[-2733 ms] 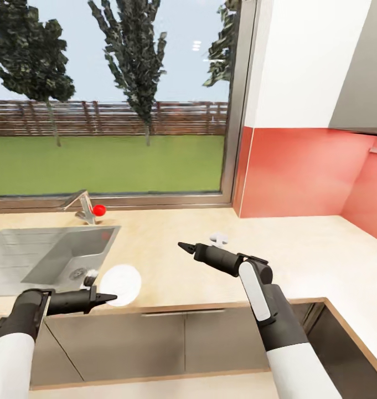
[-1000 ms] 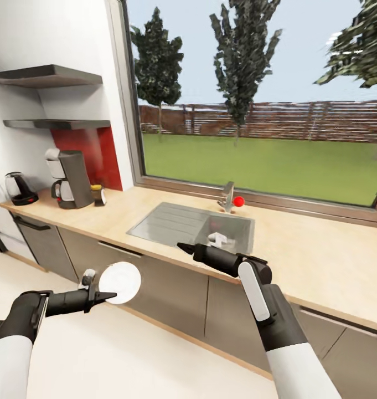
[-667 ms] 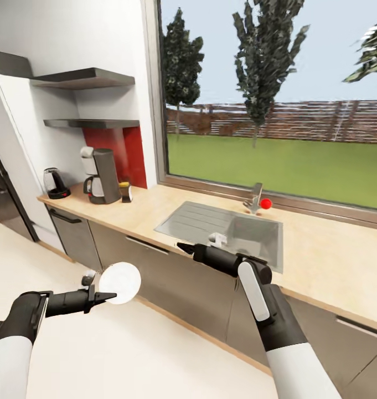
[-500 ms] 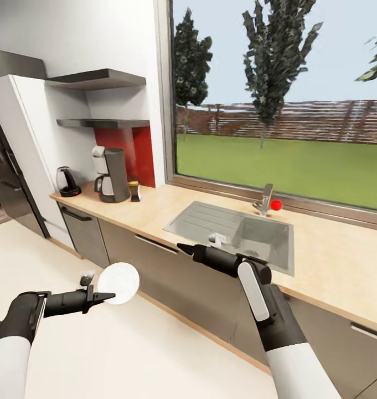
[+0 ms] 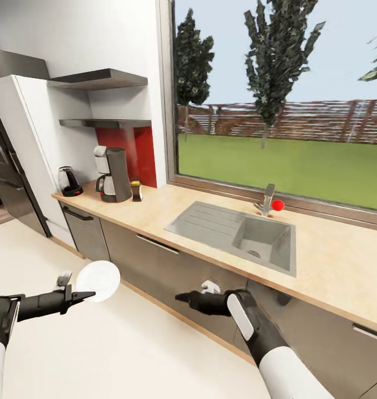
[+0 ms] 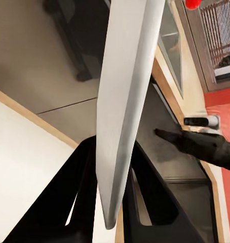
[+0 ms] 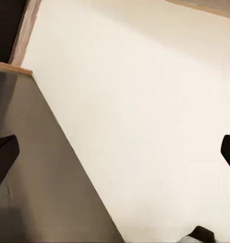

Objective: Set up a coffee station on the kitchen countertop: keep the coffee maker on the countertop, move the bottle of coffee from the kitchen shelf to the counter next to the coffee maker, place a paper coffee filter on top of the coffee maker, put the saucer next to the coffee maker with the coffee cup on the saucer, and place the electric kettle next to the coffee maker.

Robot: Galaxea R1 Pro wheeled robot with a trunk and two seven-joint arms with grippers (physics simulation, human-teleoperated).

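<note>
Presently held above the floor: saucer [image 5: 98, 280], clamped on edge in the left gripper [image 5: 80, 295], flat face toward the head camera; seen rim-on from the left wrist [image 6: 126, 101], squeezed between 2 black fingers [image 6: 79, 192]. Held in the right gripper [image 5: 182, 297]: nothing; whether those jaws are apart or together, cannot tell.

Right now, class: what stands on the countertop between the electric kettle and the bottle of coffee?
In the head view, the coffee maker stands between the electric kettle and the bottle of coffee.
</note>
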